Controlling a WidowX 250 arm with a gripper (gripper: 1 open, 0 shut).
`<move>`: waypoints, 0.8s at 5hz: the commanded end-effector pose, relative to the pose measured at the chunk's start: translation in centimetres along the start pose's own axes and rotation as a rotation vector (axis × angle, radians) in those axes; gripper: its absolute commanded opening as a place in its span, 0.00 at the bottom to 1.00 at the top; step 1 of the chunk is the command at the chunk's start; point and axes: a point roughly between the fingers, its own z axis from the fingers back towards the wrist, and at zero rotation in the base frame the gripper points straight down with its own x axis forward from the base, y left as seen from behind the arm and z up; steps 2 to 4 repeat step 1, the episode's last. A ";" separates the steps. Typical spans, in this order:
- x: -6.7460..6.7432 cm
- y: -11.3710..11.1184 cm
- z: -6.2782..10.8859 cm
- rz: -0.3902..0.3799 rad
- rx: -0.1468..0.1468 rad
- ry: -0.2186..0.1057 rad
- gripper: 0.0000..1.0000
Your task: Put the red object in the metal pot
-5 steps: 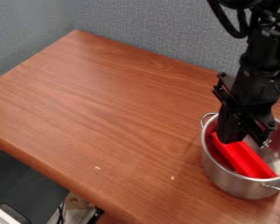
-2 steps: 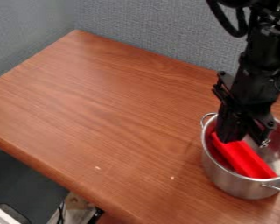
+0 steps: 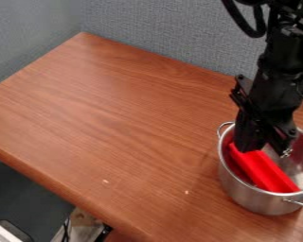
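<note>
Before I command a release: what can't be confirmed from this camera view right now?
- Fingertips of the gripper: hidden by its own body and the red object; whether it grips that object cannot be seen.
- Pot floor: whether the red object's lower end rests on it is hidden by the near wall.
- Pot's right side: cut off by the frame edge.

Wooden table [image 3: 103, 104], metal pot [image 3: 258, 192] near its right edge.

a brown wooden table [image 3: 103, 104] stands against a grey wall [image 3: 154, 24], dim floor below its front edge.
</note>
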 end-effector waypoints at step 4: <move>0.2 -0.2 1.8 -0.018 0.027 -0.059 0.00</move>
